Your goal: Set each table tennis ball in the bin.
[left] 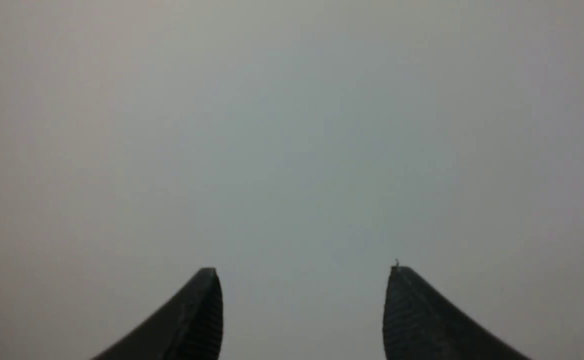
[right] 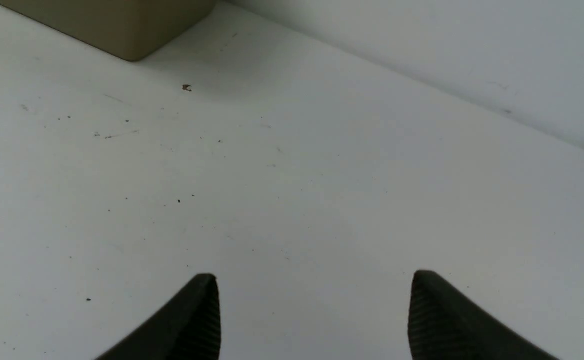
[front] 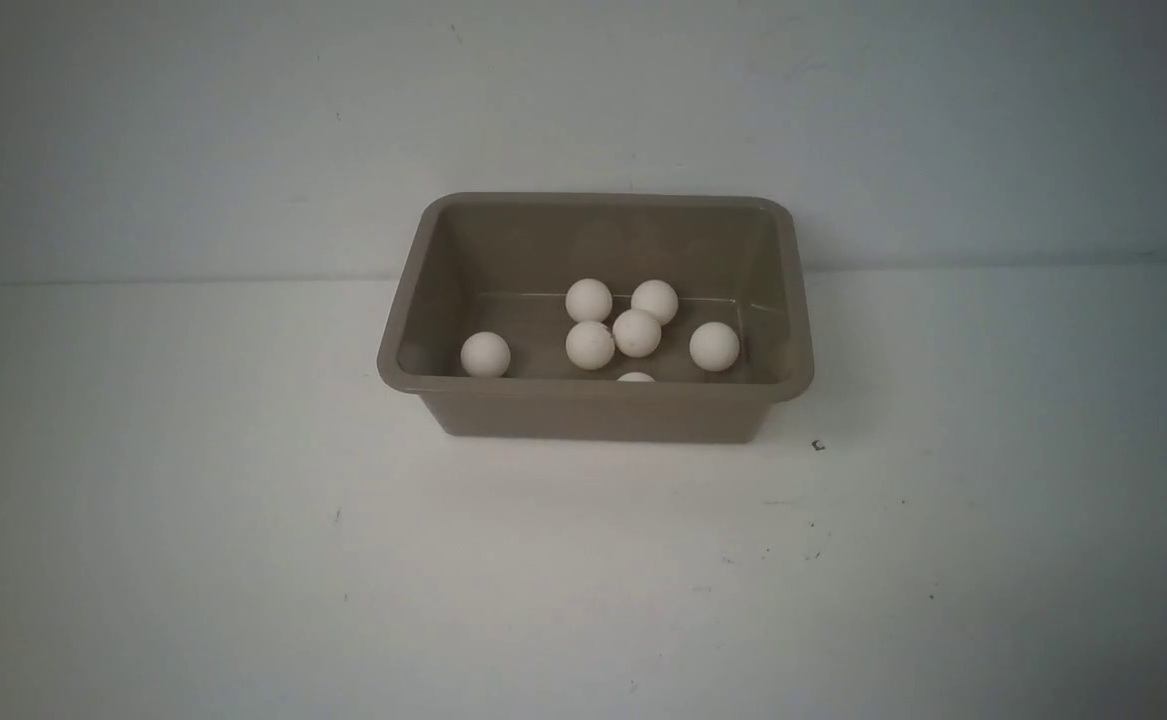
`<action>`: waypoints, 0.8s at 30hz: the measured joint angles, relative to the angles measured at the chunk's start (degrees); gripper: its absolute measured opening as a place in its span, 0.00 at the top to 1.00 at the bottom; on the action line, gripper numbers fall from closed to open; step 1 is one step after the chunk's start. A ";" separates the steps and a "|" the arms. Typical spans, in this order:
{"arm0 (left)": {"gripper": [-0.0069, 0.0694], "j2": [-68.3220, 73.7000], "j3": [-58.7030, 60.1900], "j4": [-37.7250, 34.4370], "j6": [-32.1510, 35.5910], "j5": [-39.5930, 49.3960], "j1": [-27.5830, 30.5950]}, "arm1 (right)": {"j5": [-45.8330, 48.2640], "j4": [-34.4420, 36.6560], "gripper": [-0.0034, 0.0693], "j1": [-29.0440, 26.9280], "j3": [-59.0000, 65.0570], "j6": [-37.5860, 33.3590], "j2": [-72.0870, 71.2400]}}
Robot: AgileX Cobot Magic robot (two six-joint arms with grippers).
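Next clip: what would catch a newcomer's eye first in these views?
The grey-brown bin sits mid-table near the back wall, holding seven white table tennis balls: four clustered centrally, one off to each side, one half hidden behind the near rim. No ball lies on the white table in any view. Both wrist views show an empty hand, left hand and right hand, fingers apart.

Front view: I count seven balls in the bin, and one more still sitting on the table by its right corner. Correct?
Not quite. The dark speck on the table by the bin's right corner is a small mark or bit of debris, not a ball. The front view shows all seven balls inside the bin, one half hidden behind its near wall.
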 joint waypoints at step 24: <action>0.39 -21.23 84.35 -7.29 1.15 -42.02 0.00 | 0.00 0.00 0.32 0.00 0.00 0.00 0.00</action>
